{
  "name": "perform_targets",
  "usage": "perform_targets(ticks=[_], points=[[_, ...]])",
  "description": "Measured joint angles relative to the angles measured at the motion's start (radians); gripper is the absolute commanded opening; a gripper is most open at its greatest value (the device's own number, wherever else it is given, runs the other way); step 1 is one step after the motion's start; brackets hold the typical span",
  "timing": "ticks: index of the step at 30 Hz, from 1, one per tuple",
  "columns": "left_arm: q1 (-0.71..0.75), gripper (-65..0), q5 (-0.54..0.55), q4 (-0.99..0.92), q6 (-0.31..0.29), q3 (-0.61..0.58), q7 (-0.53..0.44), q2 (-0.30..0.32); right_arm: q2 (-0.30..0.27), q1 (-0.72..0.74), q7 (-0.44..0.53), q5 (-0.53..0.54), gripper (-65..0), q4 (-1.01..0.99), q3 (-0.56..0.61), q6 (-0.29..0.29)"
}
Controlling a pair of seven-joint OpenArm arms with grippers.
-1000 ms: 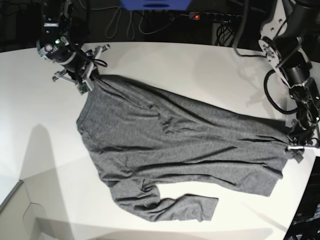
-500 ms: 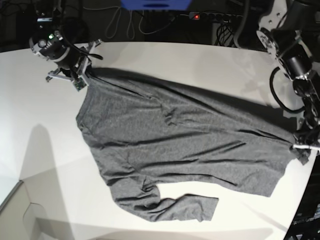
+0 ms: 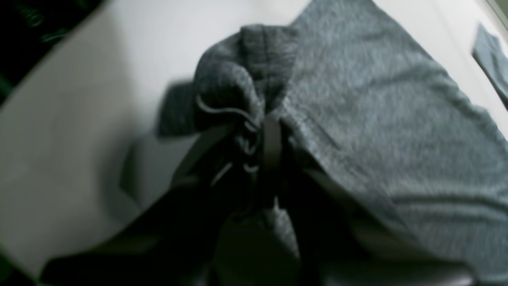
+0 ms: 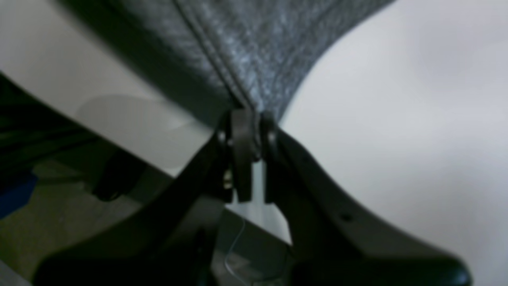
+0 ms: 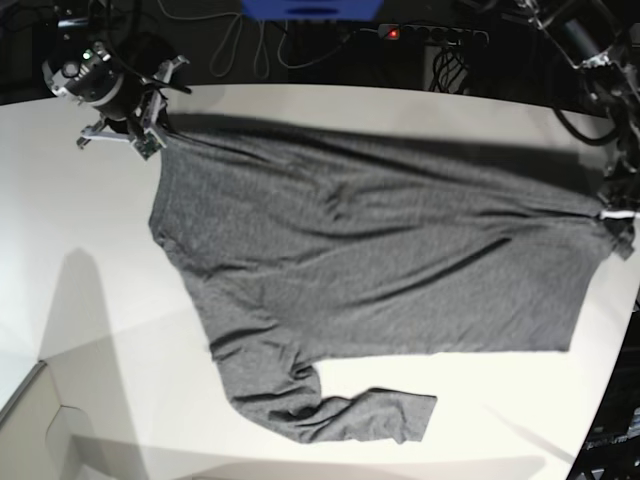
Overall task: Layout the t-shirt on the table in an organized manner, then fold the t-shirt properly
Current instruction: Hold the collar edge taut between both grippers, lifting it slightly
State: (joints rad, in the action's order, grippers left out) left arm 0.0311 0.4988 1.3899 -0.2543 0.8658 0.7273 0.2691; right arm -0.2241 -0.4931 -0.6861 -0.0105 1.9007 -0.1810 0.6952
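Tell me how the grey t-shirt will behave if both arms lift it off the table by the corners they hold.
The t-shirt will probably sag between the right gripper and the left gripper: it bunches limply at the left grip and wrinkles while stretched. It looks light knit. The loose sleeve would likely dangle and drag on the table.

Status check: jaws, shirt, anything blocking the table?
Left gripper and right gripper both shut on the t-shirt. Shirt stretched between them across the table, one sleeve bunched at the near edge. No obstruction seen.
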Motion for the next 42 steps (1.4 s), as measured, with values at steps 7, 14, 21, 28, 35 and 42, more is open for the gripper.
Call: perform_targets(ticks=[7,14,21,28,35,42], points=[[0.047,-65.0,0.006,0.007,-0.004,0.073,0.053,-0.002,-0.005,-0.041,0.008,0.006,-65.0,0.000,0.000,0.000],[0.096,-65.0,0.010,0.048,-0.005,0.079,0.046,-0.037,-0.006,-0.071,0.000,0.003,-65.0,0.000,0.000,0.000],[0.113,-65.0,0.001,0.044,-0.001,0.082,0.046,-0.070,-0.006,-0.092,0.001,0.000,-65.0,0.000,0.000,0.000],[0.113,-64.6,0.000,0.037,-0.001,0.082,0.043,-0.067,-0.006,-0.090,0.003,0.000,-65.0,0.000,0.000,0.000],[0.126,-64.5,0.000,0.037,-0.001,0.082,0.043,-0.067,-0.005,-0.090,0.003,0.000,-54.1,0.000,0.000,0.000],[0.124,-56.5,0.002,0.041,-0.002,0.082,0.043,-0.067,0.024,-0.089,-0.002,-0.005,-41.8,0.037,-0.054,0.000]])
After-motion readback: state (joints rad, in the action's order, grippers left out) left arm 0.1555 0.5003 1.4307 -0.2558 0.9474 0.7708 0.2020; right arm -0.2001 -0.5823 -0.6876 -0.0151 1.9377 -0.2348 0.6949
